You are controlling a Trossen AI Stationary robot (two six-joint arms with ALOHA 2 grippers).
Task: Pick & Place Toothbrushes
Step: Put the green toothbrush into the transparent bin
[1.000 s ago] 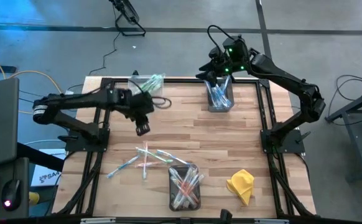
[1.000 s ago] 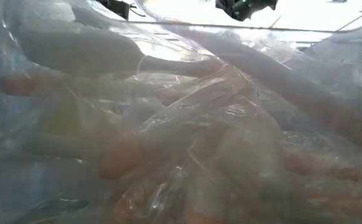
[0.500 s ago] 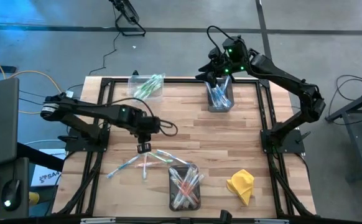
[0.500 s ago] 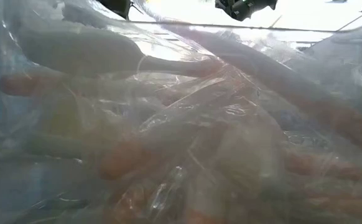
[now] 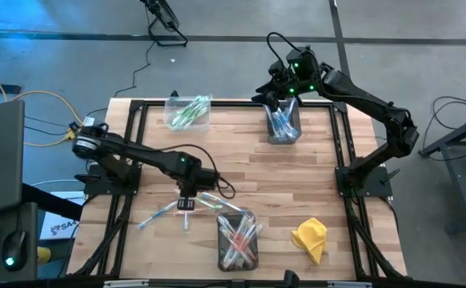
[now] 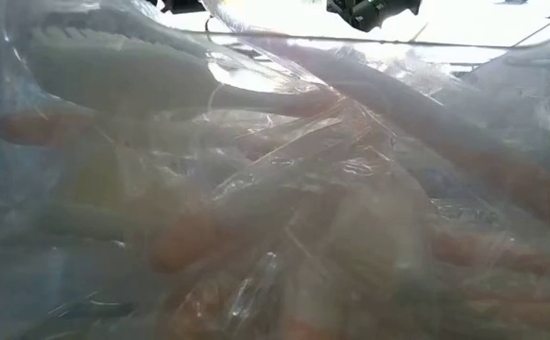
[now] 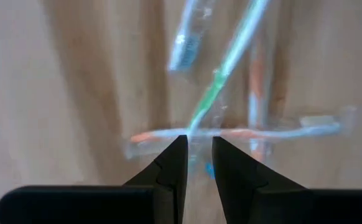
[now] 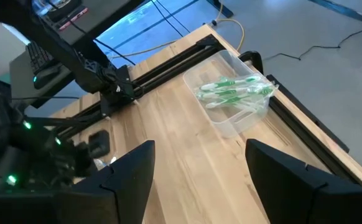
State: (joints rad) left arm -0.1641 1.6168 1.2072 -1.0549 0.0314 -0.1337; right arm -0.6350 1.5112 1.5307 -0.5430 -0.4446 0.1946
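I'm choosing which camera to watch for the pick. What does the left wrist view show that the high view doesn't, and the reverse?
Only the left wrist view: the narrow gap at the left gripper, right above a pink-handled toothbrush crossed by a green one.
Only the high view: three bins, of green, blue and pink brushes, the yellow cloth, and the right gripper over the blue bin.
Both: the loose brushes on the table.

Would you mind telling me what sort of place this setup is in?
Probably a robotics lab: a framed wooden table on a bare grey floor, loose cables, and a lit mouse beside it.
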